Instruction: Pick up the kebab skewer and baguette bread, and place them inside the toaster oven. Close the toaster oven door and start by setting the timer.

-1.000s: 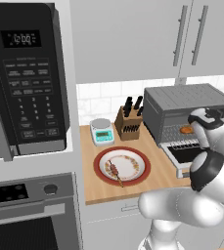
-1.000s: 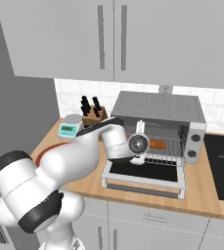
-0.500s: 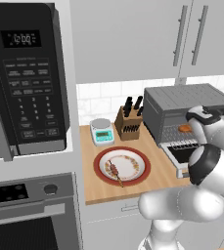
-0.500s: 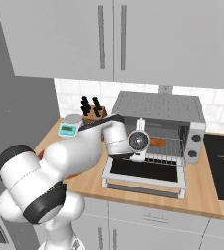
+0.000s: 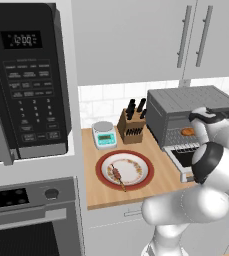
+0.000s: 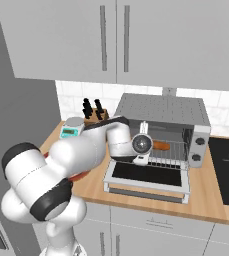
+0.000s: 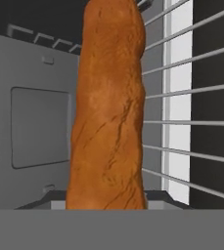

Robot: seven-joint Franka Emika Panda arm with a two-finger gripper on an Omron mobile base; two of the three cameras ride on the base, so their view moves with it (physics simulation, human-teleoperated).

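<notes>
Golden-brown baguette bread (image 7: 108, 107) is lying inside the toaster oven (image 6: 161, 112), over the wire rack (image 6: 173, 152), and I am reading that half of the loading as nearly done. I am seeing the gripper (image 6: 142, 144) reaching in at the open front, at the near end of the loaf. From the hand camera the loaf is running straight away from the tool, but the fingertips are hidden, so I cannot tell whether the jaws are clamped on the bread or already slack; I am judging them narrow rather than wide.

Outstanding items: the kebab skewer (image 5: 118, 176) is lying on the red-rimmed plate (image 5: 145, 181), near the front edge of the counter (image 5: 98, 192) and well apart from the appliance. The toaster oven door (image 6: 147, 175) is hanging open, flat toward the counter's front edge. I am counting the skewer transfer, the door closing and the timer setting at the knobs (image 6: 198, 149) as not yet done.
</notes>
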